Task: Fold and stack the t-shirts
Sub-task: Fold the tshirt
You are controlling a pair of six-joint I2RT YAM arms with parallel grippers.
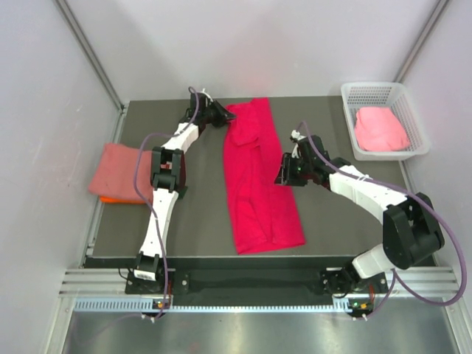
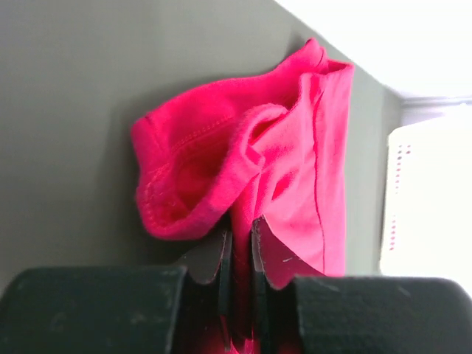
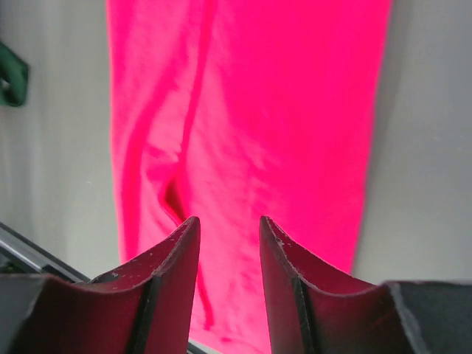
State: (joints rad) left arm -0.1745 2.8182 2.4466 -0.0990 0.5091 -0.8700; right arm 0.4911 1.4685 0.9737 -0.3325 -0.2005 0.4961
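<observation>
**Far corner clamped; strip lies far-to-near**

1. Workpiece position. The crimson-pink t-shirt (image 1: 258, 177) lies on the table (image 1: 192, 228) as a long narrow strip. Its long axis runs from the far edge towards the arm bases, and the near end leans slightly to my right.

2. Left gripper (image 1: 220, 112). It sits at the far left corner of the strip. In the left wrist view the jaws stand nearly together with bunched crimson cloth pinched between them, so I read it as clamped on that corner.

3. Right gripper (image 1: 284, 171). It sits at the strip's right edge, about mid-length. In the right wrist view the jaws stand apart with nothing between them, and the cloth lies flat beneath.

4. Governing relation. The next fold, as I judge it, brings the far end towards the near end along the long axis. The left arm holds one far corner. The other far corner lies away from the right gripper, farther along the strip.

5. Other items. The salmon t-shirt (image 1: 118, 171) rests on the orange t-shirt (image 1: 118, 199) at the table's left edge. The light pink t-shirt (image 1: 380, 129) lies in the basket (image 1: 420, 140).
</observation>
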